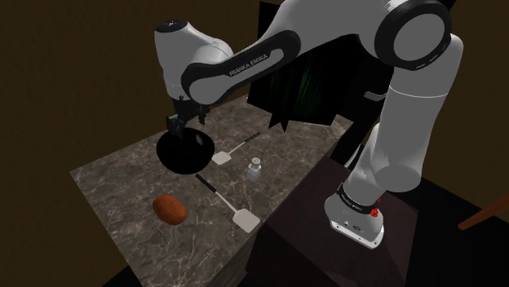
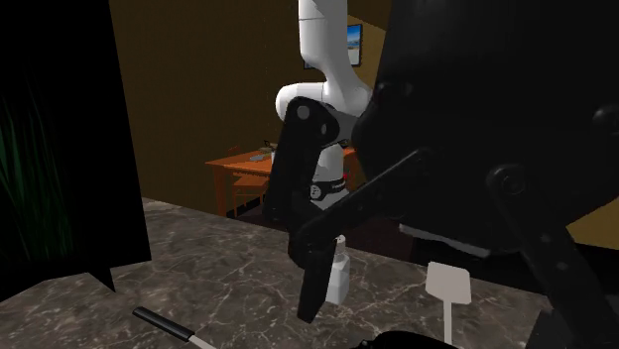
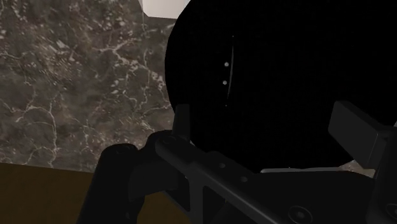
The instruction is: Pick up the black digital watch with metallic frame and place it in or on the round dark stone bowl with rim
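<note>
The gripper [image 3: 270, 124] hangs directly over the bowl [image 3: 305, 57], fingers [image 3: 353, 127] apart w/ nothing clamped. A thin pale streak w/ two dots just beyond the fingertips, inside the bowl, is prob. the watch [image 3: 231, 63]; black on black, so unconfirmed. Open jaws here suit release.

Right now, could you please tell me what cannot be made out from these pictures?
Watch: wrist view, black against the black bowl; the faint line with two dots may be it.
Bowl's inside: shoulder view, partly behind the gripper.
Spatula: second exterior view, head cut off by the bottom edge.
</note>
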Motion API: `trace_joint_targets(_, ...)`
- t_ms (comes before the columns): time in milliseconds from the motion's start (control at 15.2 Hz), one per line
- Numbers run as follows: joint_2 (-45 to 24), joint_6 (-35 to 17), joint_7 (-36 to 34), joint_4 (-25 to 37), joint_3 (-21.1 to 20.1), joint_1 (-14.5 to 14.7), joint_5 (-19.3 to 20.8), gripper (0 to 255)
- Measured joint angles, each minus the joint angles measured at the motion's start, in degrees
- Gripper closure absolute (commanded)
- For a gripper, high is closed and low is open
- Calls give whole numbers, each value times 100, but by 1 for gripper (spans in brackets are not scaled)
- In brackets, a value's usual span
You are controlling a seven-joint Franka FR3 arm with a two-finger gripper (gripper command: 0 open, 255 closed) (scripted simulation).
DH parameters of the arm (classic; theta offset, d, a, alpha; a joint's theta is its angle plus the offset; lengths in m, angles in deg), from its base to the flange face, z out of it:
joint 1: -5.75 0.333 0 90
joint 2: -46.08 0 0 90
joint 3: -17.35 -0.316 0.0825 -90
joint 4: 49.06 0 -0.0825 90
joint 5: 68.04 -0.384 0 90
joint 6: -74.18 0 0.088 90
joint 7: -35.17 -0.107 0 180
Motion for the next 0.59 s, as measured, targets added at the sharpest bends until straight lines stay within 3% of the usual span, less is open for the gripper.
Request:
trace_joint_targets(198, 211, 326, 59, 125, -40, 8, -93, 0)
trace_joint_targets(594, 262, 419, 85, 167, -46, 4, -117, 0)
